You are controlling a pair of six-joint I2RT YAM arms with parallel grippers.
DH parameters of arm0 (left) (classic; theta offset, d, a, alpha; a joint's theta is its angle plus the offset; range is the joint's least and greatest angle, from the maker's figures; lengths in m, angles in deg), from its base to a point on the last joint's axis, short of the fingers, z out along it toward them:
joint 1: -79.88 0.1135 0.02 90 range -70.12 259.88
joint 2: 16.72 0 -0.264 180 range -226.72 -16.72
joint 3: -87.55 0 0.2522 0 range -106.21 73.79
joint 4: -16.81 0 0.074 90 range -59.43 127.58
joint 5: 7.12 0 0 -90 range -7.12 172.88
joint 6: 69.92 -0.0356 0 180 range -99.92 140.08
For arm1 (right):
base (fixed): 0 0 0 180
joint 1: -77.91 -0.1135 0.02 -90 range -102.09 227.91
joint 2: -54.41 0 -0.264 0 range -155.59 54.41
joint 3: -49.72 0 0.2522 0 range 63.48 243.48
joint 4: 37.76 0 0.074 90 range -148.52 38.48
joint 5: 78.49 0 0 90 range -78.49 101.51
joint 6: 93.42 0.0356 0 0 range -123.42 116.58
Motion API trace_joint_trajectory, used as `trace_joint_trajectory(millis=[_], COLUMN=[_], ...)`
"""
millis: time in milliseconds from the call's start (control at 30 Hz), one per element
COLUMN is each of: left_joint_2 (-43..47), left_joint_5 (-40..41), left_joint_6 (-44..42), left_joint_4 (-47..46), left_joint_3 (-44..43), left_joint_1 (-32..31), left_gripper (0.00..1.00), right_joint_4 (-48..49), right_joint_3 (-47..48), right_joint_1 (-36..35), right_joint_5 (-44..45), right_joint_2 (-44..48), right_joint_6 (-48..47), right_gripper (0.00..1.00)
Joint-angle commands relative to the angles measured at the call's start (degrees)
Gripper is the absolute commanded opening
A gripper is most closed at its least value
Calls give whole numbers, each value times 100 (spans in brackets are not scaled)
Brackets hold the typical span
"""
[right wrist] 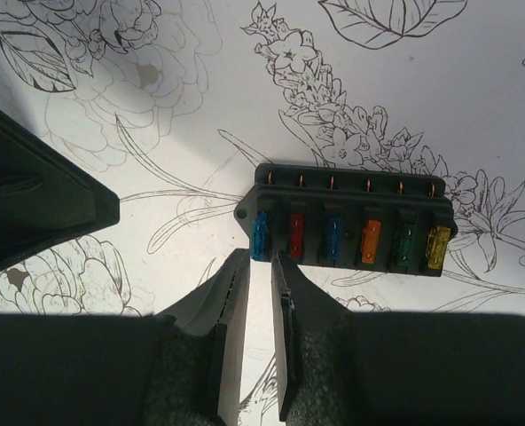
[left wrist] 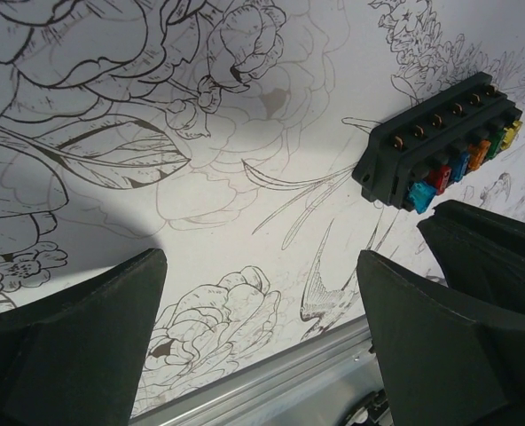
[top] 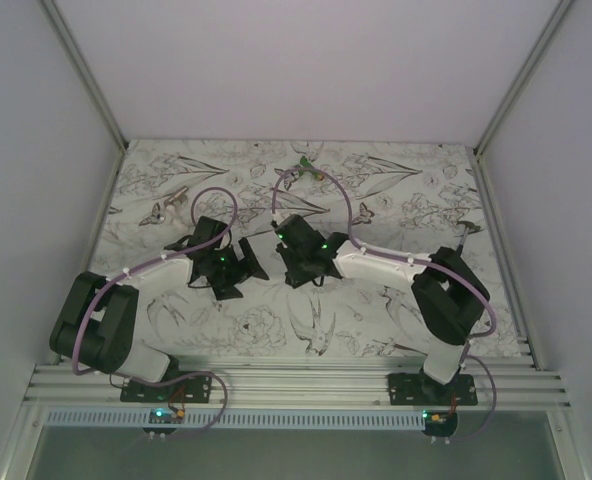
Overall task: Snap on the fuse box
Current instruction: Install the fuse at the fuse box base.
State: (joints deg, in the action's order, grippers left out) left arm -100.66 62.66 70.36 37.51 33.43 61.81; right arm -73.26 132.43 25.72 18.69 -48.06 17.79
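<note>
Left fingers [left wrist: 67, 346] spread wide — right fingers [right wrist: 229, 297] barely parted.

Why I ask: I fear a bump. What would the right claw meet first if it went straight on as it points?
Most likely the fuse box, at its end by the light-blue fuse: the right claw points straight at it, nothing visible between. Whether it rides above is unclear.

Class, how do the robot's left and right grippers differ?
The left gripper has fingers wide apart; the right gripper has fingers nearly together, a slim gap. The fuse box lies ahead of the right gripper but off to one side of the left gripper. Both hold nothing.
</note>
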Motion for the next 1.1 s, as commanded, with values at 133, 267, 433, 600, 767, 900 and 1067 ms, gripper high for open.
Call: trace_joint_trajectory(millis=[133,267,433,600,767,900,1067], left_joint_2=[-46,-59,-82,-118,-164,-178,-182], left_joint_5=[43,43,40,27,10,-10,-4], left_joint_6=[-98,-102,-115,-115,-117,-124,-141], left_joint_4=[270,273,273,272,266,268,272], left_joint_3=[-98,-111,-117,-135,-161,-180,-168], left_joint_1=[-28,-27,-22,-27,-27,-27,-27], left_gripper=[95,95,95,95,95,95,95], right_joint_4=[-156,-219,-388,-641,-968,-1294,-1631], right_joint_3=[461,555,663,783,907,1001,1073], right_joint_1=[42,42,42,71,253,398,472], right_joint_5=[-93,-86,-58,-70,-527,-918,-1032], right_joint_2=[-280,-378,-489,-581,-690,-920,-1247], right_joint_6=[-146,-163,-149,-159,-106,-112,-151], right_gripper=[22,22,21,6,0,0,0])
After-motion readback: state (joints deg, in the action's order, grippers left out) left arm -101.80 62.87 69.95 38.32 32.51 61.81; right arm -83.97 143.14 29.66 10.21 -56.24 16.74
